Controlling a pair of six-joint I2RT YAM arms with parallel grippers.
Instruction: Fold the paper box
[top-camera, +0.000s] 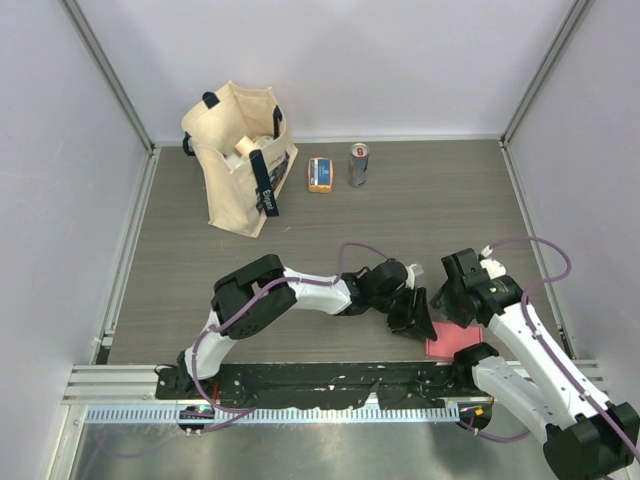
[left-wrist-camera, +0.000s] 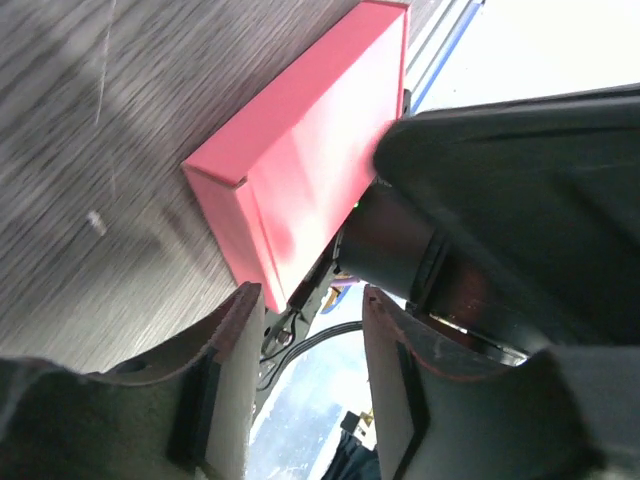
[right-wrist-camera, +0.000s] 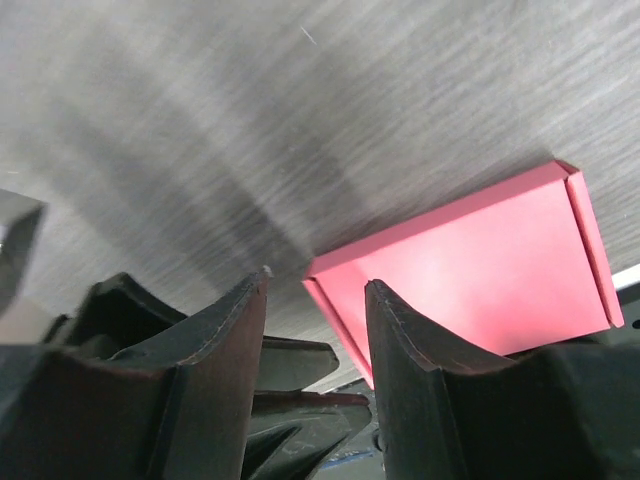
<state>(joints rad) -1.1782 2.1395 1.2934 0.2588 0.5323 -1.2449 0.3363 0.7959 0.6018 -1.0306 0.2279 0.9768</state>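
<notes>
The paper box (top-camera: 452, 345) is a pinkish-red low block lying flat on the table near the front edge, its flaps closed. In the left wrist view the paper box (left-wrist-camera: 300, 160) lies just past my fingertips. My left gripper (left-wrist-camera: 312, 300) is open, with nothing between its fingers, and its left fingertip is close to the box's near corner. In the top view the left gripper (top-camera: 413, 318) stands at the box's left side. My right gripper (right-wrist-camera: 317, 285) is open above the far-left corner of the box (right-wrist-camera: 480, 260). From above, the right gripper (top-camera: 458, 312) hovers over the box's far edge.
A beige tote bag (top-camera: 240, 165) stands at the back left. A small orange-and-blue packet (top-camera: 320, 175) and a drink can (top-camera: 359, 164) sit beside it. The metal rail (top-camera: 300, 380) runs along the table's front edge, right in front of the box. Walls close in both sides.
</notes>
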